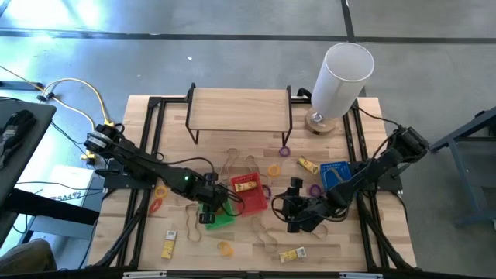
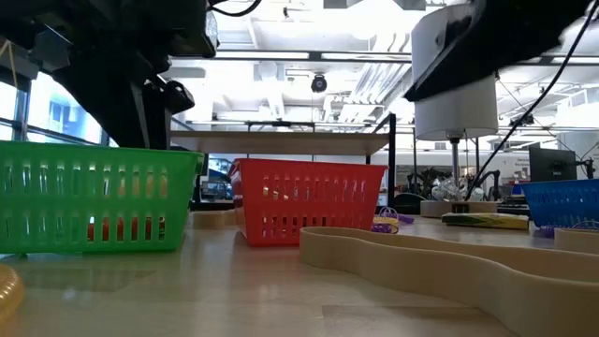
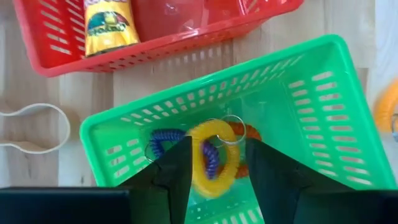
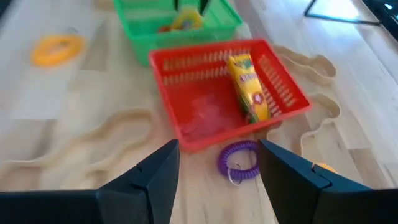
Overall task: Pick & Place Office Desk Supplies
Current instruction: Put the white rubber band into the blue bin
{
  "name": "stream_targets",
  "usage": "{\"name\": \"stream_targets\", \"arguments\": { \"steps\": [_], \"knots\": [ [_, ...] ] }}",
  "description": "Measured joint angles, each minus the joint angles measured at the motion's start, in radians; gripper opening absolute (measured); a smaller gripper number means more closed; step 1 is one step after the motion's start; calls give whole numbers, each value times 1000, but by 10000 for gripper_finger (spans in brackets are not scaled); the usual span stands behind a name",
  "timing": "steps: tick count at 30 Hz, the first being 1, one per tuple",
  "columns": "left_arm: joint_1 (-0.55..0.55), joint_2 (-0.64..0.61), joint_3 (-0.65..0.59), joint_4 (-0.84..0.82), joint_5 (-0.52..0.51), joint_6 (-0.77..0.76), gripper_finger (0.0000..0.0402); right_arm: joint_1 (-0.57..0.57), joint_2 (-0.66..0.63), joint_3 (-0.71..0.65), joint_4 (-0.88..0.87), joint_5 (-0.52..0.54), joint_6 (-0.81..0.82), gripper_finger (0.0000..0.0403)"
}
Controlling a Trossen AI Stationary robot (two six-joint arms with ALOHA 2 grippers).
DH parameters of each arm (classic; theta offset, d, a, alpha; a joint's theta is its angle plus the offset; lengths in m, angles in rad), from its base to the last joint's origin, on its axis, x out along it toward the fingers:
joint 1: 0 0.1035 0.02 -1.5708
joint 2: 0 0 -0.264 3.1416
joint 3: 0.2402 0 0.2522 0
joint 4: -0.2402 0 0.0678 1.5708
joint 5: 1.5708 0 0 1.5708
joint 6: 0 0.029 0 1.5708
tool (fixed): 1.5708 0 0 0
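Green basket under left gripper, fingers parted, gripping nothing, above yellow ring. Right gripper parted and empty over purple ring, beside red basket on wooden surface.

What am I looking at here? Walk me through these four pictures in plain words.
Two dark robot arms work at a wooden table. One picture looks down from above, one looks level across the tabletop, and two come from cameras on the arms' wrists. The left gripper hangs open over a green basket, where a yellow coil ring lies between its fingers. The right gripper is open and empty, above a purple coil ring beside a red basket holding a yellow packet. Tan rubber-band loops lie scattered about.
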Motion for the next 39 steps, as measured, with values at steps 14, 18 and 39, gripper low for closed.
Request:
{"name": "stream_targets", "arguments": {
  "steps": [14,18,39],
  "knots": [
    [58,-187,2,-10,-53,1,145,12,-123,-3,-306,-514,382,200],
    [58,-201,2,26,-108,1,145,13,-115,-47,-403,-489,436,191],
    [52,-158,2,277,-114,125,145,13,-115,-261,-40,-420,206,157]
  ]
}}
